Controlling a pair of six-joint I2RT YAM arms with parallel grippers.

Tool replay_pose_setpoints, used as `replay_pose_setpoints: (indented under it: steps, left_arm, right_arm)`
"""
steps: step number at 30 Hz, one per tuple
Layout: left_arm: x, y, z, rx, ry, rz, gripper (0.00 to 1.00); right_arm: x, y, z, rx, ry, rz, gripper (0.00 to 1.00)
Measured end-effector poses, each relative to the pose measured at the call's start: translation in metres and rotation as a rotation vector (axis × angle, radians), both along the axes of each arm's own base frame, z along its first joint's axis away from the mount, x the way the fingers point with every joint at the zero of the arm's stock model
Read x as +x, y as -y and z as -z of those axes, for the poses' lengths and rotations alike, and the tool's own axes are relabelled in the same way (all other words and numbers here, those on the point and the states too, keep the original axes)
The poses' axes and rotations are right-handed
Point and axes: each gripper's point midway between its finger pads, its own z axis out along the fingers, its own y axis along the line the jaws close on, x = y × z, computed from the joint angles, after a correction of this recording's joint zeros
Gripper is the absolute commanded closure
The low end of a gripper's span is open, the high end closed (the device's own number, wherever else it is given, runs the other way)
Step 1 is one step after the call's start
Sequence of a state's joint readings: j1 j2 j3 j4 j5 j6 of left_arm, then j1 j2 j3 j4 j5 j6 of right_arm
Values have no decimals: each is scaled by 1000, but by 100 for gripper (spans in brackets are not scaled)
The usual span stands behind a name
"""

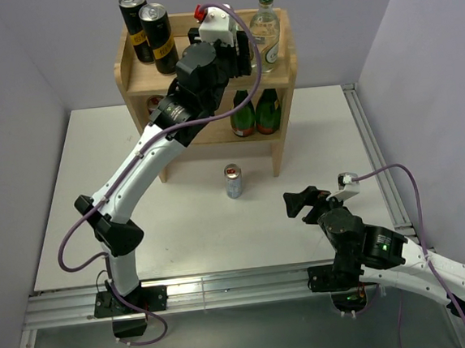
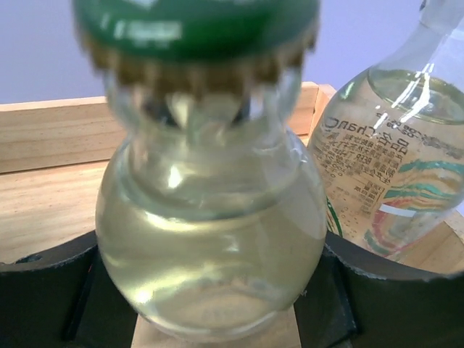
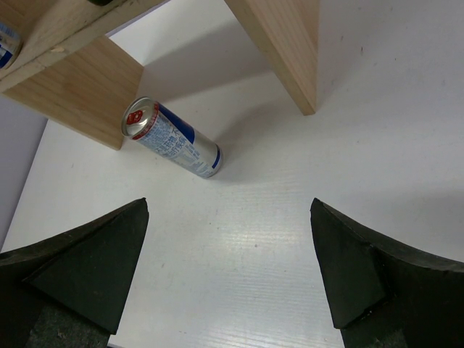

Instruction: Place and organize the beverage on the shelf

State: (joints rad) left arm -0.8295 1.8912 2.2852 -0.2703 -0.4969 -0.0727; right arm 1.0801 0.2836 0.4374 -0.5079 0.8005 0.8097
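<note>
The wooden shelf (image 1: 138, 79) stands at the back of the table. Two black cans with gold bands (image 1: 148, 33) stand on the left of its top board. A clear green-capped bottle (image 1: 266, 26) stands at the top right. My left gripper (image 1: 243, 57) reaches over the top board beside it, hiding what is between its jaws in the top view. In the left wrist view it (image 2: 214, 293) is opening around a second clear bottle (image 2: 210, 239), whose base rests on the wood (image 2: 51, 203). A silver-blue-red can (image 1: 233, 182) stands upright on the table before the shelf. My right gripper (image 1: 303, 203) is open, to the can's right.
Two dark green bottles (image 1: 256, 113) stand on the lower tier. In the right wrist view the can (image 3: 172, 138) lies ahead of my open right gripper (image 3: 228, 268), between the shelf's legs (image 3: 283, 43). A metal rail (image 1: 226, 288) runs along the table's near edge.
</note>
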Motion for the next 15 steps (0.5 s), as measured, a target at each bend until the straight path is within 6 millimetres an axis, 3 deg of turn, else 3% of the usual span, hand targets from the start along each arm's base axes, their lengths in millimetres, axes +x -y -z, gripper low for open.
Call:
replay_pose_setpoints:
  steps: [3,8,15]
  left_arm:
    - [4,0,5,5,-3,-4,8]
    - [9,0,20,34,-30,-10,5]
    - [10,1,26,44,-40,-13,1]
  right_arm:
    - [0,0,0,0,0,0,0]
    - [0,0,0,0,0,0,0]
    - [0,0,0,0,0,0,0]
